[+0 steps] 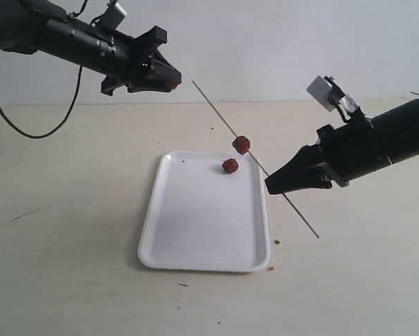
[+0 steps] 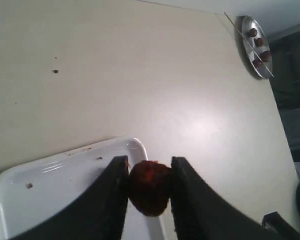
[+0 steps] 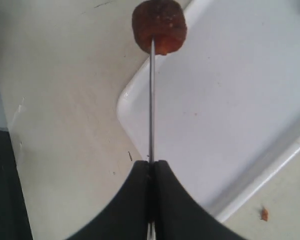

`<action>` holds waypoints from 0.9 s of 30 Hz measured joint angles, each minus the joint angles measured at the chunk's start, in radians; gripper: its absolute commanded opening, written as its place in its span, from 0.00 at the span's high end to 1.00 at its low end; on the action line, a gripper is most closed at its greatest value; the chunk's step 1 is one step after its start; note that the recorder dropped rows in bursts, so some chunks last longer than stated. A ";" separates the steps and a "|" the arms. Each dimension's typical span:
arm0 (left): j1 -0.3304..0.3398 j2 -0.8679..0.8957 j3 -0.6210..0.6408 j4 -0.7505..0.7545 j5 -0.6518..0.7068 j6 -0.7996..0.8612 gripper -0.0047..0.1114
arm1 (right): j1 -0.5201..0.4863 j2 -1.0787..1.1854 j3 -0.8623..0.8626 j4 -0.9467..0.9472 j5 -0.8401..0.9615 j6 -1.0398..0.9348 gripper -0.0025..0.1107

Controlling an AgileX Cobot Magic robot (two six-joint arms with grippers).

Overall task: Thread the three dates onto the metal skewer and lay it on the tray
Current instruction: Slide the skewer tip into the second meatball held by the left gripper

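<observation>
Starting with the right gripper (image 1: 275,183) (image 3: 151,165): squeezing the metal skewer (image 1: 216,110) (image 3: 151,100) with fingers pressed fully together, no gap showing beyond the thin rod itself. Gripping it low down, leaving a short tail sticking out below toward the table (image 1: 69,266). Holding it up in the air on a slant, with the long upper end aimed toward the left gripper (image 1: 164,75) (image 2: 150,165).

Got one speared date (image 1: 241,145) (image 3: 159,25) sitting partway up the rod, hanging about over the far right corner of the tray (image 1: 195,224) (image 2: 39,200) (image 3: 230,110). Can't tell for sure about contact with the rim.

Over on the left: pinching the held date (image 2: 150,187) between both fingers, spread just as wide as the fruit. Hovering high, well clear of the table. From the exterior view, only catching a sliver of red at the tip.

Also seeing a loose date (image 1: 229,166) lying inside the tray near that same far right corner, just beside the speared one. Plus a couple of reddish crumbs (image 1: 277,241) on the table off the tray's near right corner.
</observation>
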 measured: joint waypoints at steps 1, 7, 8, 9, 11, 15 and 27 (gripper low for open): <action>0.000 0.005 0.000 -0.026 0.002 0.013 0.69 | 0.011 0.000 0.000 -0.002 -0.005 0.000 0.98; 0.000 0.007 0.000 -0.099 0.002 0.047 0.69 | 0.057 0.007 0.000 -0.014 -0.088 0.030 0.98; 0.000 0.007 0.000 -0.101 0.002 0.049 0.69 | 0.057 0.011 0.000 -0.014 -0.100 0.035 0.98; 0.000 0.007 0.000 -0.103 0.002 0.052 0.69 | 0.059 0.012 0.000 -0.006 -0.110 0.037 0.98; 0.000 0.007 0.000 -0.105 0.002 0.062 0.69 | 0.059 0.012 0.000 0.015 -0.118 0.041 0.98; 0.000 0.007 0.000 -0.105 0.002 0.067 0.69 | 0.059 0.012 0.000 0.044 -0.118 0.040 0.98; 0.000 0.007 0.000 -0.116 -0.016 0.093 0.69 | 0.059 0.012 0.000 0.057 -0.093 0.007 0.98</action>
